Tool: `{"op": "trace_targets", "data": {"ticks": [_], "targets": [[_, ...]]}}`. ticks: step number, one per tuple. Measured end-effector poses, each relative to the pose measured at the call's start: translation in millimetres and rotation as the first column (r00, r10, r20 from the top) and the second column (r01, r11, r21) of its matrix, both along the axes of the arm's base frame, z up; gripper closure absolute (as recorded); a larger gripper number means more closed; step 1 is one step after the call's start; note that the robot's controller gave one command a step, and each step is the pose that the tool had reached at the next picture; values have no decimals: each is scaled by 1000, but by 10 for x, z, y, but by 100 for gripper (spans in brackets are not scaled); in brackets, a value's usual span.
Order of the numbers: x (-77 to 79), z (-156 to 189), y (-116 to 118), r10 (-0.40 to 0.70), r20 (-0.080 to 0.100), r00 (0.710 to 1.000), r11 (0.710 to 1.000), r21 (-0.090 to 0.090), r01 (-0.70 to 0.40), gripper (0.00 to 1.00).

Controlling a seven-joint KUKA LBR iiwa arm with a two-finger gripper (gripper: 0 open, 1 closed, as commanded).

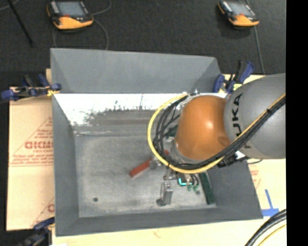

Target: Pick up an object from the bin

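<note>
The claw [166, 194] hangs low in the grey bin [120, 72], just below and right of a red handle-like piece [140, 168], likely lowered for a pick. A dark green strip [208, 188] lies farther right. Whether the claw is open or closed cannot be told.

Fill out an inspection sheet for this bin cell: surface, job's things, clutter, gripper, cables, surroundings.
Surface: grey metal bin, floor scuffed, pale marks on the back wall.
Job's things: red-brown elongated thing lying mid-floor; small teal thing and dark green strip towards the right wall.
Clutter: small dark speck at front left.
Grippers: gripper low over the front of the floor, between the red-brown elongated thing and the small teal thing; whether it holds anything cannot be told.
Cables: yellow and black cables loop round the orange wrist cover.
Surroundings: orange-and-black devices on the dark ground behind the bin.
</note>
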State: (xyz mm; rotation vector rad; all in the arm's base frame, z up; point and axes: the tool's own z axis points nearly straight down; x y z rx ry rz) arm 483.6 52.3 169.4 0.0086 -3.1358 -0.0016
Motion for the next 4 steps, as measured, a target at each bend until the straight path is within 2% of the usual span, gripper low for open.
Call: {"op": "trace_targets", "data": {"ticks": [1,2,3,4], "targets": [[880,-930,365,1,10,1000,1000,1,-1,0],[918,-967,-127,1,8,1000,1000,-4,-1,0],[877,571,-529,121,18,993,993,-4,-121,0],[923,-528,-486,324,4,946,946,-1,-324,0]]}}
